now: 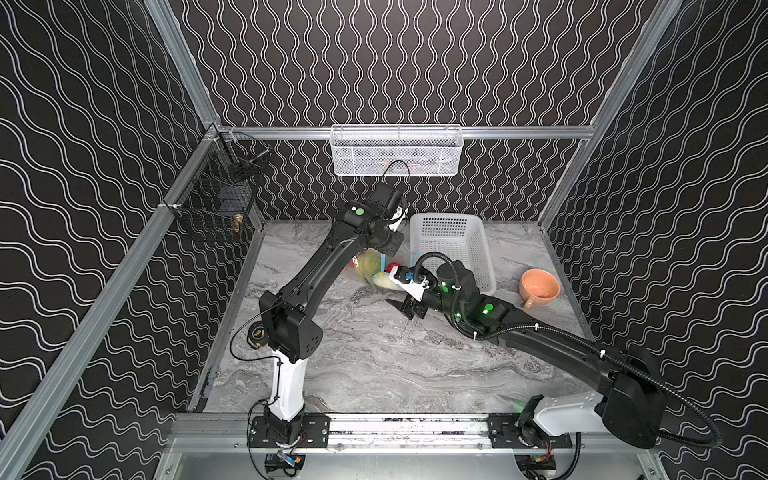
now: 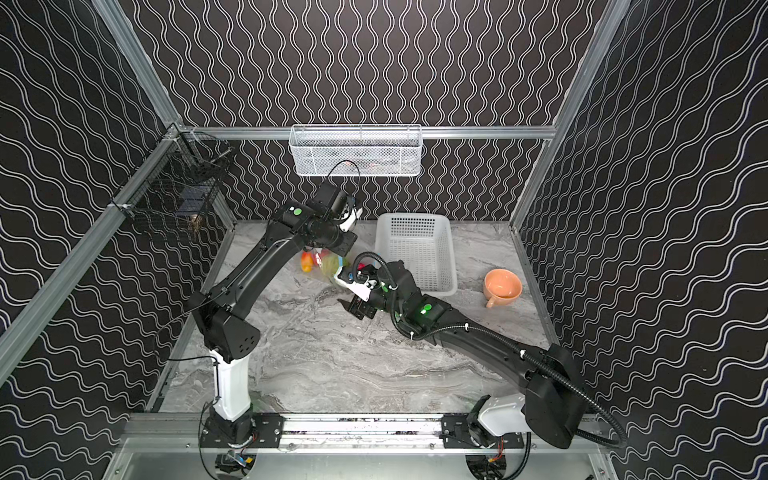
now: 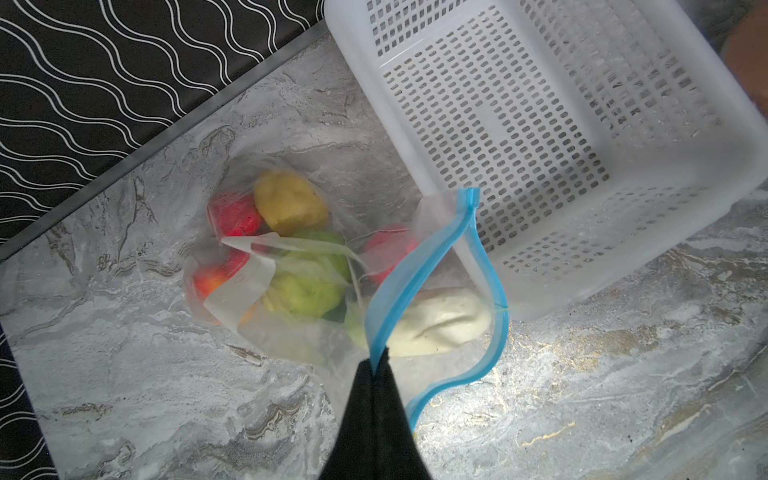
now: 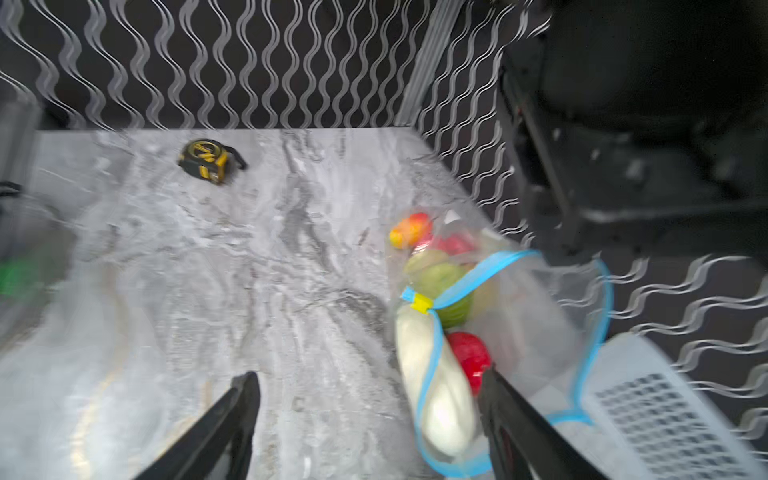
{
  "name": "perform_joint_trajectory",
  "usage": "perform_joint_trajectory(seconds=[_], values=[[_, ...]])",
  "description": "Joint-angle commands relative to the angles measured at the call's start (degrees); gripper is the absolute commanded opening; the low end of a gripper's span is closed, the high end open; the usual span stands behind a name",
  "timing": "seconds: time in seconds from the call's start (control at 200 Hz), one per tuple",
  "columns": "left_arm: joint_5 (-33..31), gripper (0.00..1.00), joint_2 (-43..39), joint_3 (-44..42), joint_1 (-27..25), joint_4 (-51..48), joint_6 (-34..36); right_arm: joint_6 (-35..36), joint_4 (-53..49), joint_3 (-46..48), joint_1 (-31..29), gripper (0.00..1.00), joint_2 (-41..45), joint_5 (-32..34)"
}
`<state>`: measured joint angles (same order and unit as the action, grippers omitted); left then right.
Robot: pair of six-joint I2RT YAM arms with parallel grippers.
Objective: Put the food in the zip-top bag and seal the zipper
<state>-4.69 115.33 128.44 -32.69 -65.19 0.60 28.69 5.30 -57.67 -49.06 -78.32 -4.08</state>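
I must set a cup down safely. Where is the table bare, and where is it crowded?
Bare: the table's front middle, between tape measure and right arm. Crowded: the back, around bag, basket, left gripper and right gripper.

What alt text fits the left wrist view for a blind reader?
The shut left gripper pinches the blue zipper of a clear zip-top bag whose mouth gapes open. Inside lie red pieces, a yellow potato, green cabbage and a white long vegetable; a white perforated basket stands beside it.
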Motion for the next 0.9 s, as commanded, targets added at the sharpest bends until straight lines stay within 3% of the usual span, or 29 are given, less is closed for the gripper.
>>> perform_joint_trajectory(seconds=[0.0,0.39,0.666,0.896], values=[[1.70,0.00,0.62,0.59,0.10,-2.55,1.78,7.66,4.53,0.10,-1.53,0.83,-0.13,5.85],[1.71,0.00,0.38,0.56,0.15,-3.77,2.79,19.98,3.77,-5.39,-5.83,0.71,-9.62,13.45],[1.23,0.00,0.36,0.06,0.17,-4.13,3.01,25.25,-2.69,-12.71,-5.87,0.59,-18.29,17.46],[1.25,0.00,1.04,1.45,0.13,-5.17,3.12,28.15,-2.31,-14.30,-5.79,0.58,-20.58,19.22]])
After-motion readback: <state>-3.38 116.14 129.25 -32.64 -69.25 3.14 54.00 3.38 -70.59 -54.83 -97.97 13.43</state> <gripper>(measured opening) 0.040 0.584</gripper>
